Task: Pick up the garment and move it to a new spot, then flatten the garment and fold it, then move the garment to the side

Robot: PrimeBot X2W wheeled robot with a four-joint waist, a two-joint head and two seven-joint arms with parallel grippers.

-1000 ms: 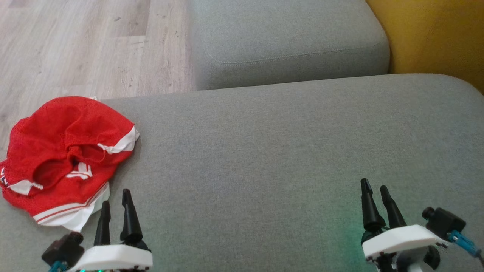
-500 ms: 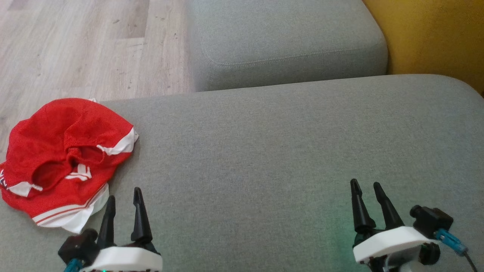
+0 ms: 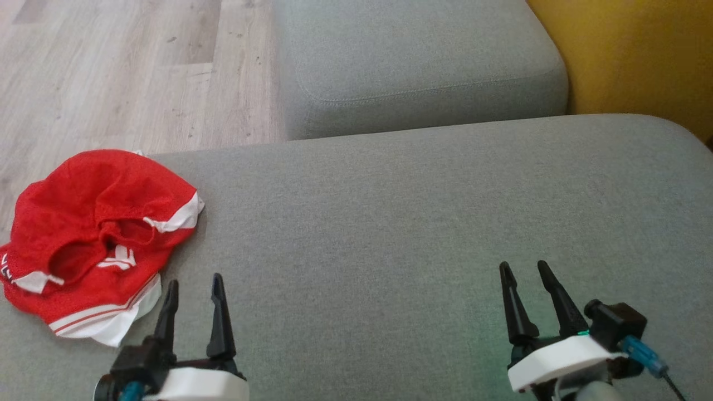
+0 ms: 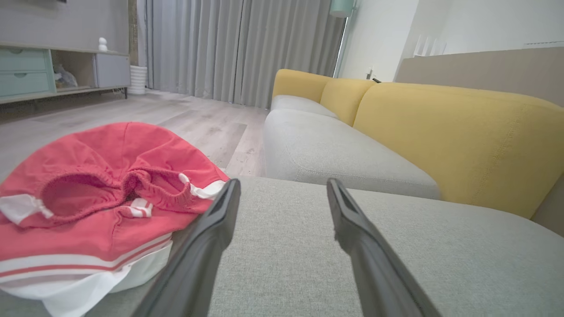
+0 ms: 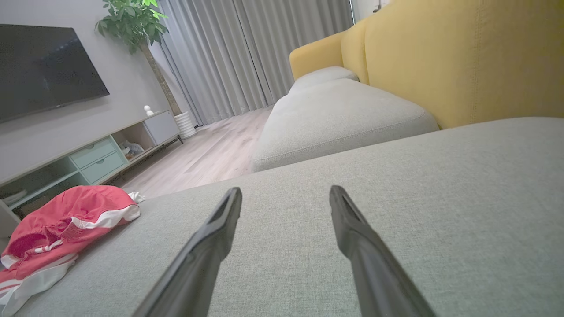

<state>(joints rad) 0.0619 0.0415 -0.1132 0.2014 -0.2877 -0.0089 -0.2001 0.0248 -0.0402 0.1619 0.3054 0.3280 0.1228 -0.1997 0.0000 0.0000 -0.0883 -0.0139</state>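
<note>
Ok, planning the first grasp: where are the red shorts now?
The red shorts lie crumpled at the left end of the grey sofa cushion in the head view, just ahead and left of the left claw.

Tally of items in the room:
- red shorts (image 3: 94,234): 1
- grippers: 2, the left gripper (image 3: 195,280) and the right gripper (image 3: 522,264) (two dark fingers (image 3: 220,317) apiece, so 4 in all)
- grey seat cushions (image 4: 308,246): 3
- yellow back cushions (image 4: 449,132): 3
- television (image 5: 44,66): 1
- potted plant (image 5: 132,22): 1
- mint drawers (image 5: 94,154): 2
- small white figurine (image 5: 147,110): 1
</note>
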